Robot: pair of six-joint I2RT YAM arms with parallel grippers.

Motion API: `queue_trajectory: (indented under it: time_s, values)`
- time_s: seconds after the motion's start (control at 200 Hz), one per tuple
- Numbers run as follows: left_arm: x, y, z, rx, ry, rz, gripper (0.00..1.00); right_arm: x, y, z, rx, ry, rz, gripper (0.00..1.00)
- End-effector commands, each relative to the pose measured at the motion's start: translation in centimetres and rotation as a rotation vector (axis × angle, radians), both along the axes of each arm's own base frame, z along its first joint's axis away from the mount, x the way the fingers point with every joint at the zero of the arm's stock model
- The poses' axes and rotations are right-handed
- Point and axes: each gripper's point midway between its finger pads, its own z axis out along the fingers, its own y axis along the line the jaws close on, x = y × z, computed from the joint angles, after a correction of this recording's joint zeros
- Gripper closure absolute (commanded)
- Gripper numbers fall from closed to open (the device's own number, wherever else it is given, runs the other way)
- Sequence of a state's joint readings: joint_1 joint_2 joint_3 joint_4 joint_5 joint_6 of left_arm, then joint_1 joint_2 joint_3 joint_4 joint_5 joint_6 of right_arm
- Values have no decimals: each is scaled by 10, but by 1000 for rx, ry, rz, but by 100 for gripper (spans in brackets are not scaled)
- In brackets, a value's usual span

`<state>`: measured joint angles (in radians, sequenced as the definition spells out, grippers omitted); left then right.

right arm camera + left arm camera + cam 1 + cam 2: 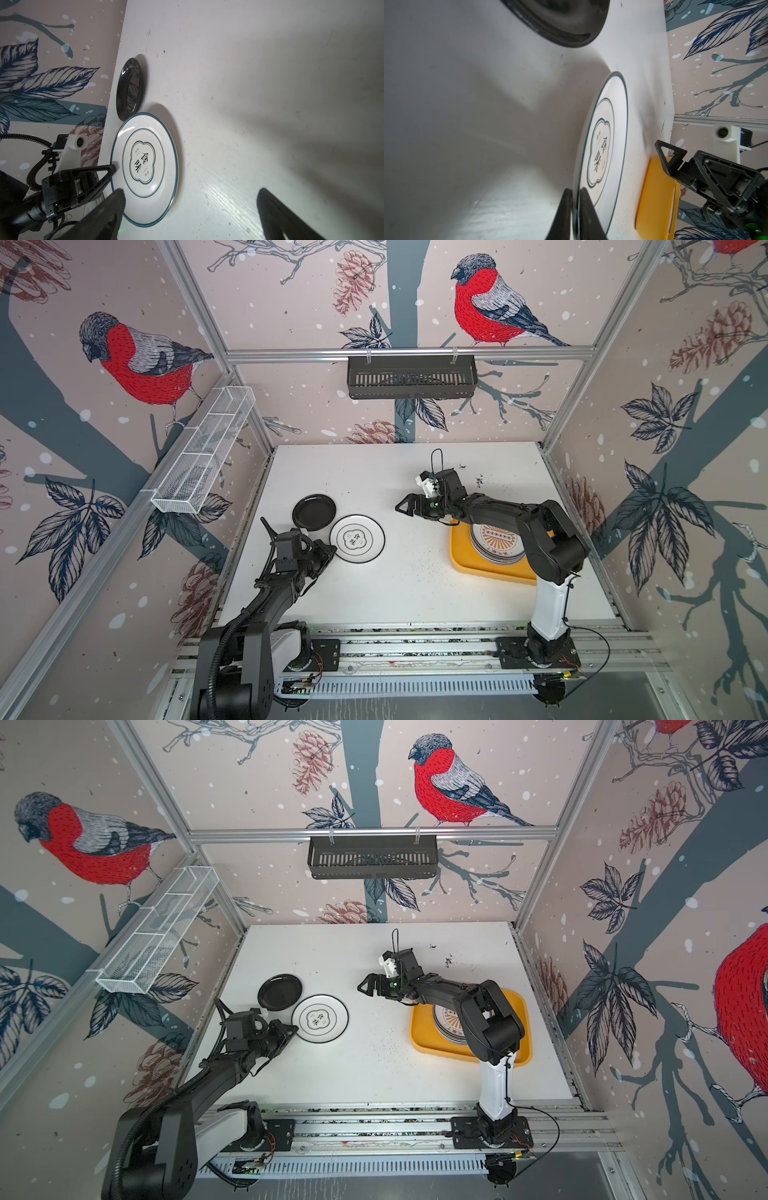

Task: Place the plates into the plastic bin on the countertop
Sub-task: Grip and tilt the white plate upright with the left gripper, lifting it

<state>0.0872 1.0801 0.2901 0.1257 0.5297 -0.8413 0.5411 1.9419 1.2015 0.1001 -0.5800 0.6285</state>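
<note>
- Only the left wrist view shows the left gripper (575,190) fingers pinched narrow on the rim of the white flower plate (604,145)
- black plate (314,512) just beyond those fingers, beside the white one
- right gripper (191,192) fingers wide, empty, over the countertop (415,593)
- plastic bin (461,562) behind the right fingers holds a plate stack (494,541), sunburst on top

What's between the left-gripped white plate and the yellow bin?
Countertop between white plate and bin is bare. But the open right gripper hangs near that line, and the right arm hangs over the bin and its stack.
</note>
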Motion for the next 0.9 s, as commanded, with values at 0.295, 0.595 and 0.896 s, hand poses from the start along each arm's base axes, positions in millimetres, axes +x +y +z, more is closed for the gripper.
queue_trajectory:
  time_s: [0.295, 0.595, 0.896]
  values:
    - [37, -12, 78, 28, -126, -141, 95, 30, -41, 70, 98, -181, -112, 0]
    - [74, -31, 123, 82, -180, -289, 95, 41, -109, 113, 68, -306, -339, 0]
    - [110, -84, 150, 107, -211, -489, 96, 23, -182, 132, 31, -379, -558, 1]
